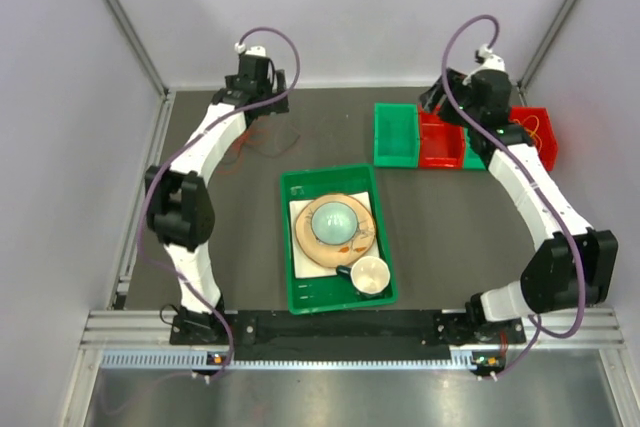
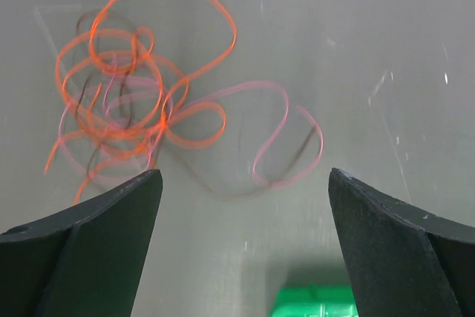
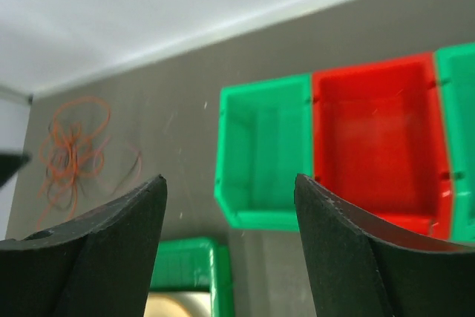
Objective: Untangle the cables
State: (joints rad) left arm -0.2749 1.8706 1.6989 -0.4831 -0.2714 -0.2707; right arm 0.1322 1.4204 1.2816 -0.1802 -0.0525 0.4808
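The cables (image 2: 126,102) lie in a loose tangle of orange, pink-red and dark thin wires on the dark table, with one pink loop (image 2: 286,135) trailing off to the right. From above the cables (image 1: 256,142) are at the back left, just in front of my left gripper (image 1: 260,95). That left gripper (image 2: 244,176) hangs open above the table, near the tangle and touching none of it. My right gripper (image 3: 230,180) is open and empty, raised by the bins at the back right (image 1: 433,99). In its view the cables (image 3: 74,150) lie far off to the left.
A green bin (image 1: 395,134) and a red bin (image 1: 440,142) stand side by side at the back right, with another red bin (image 1: 535,132) beyond them. A green tray (image 1: 300,292) in the middle holds a plate, an upright bowl and a cup.
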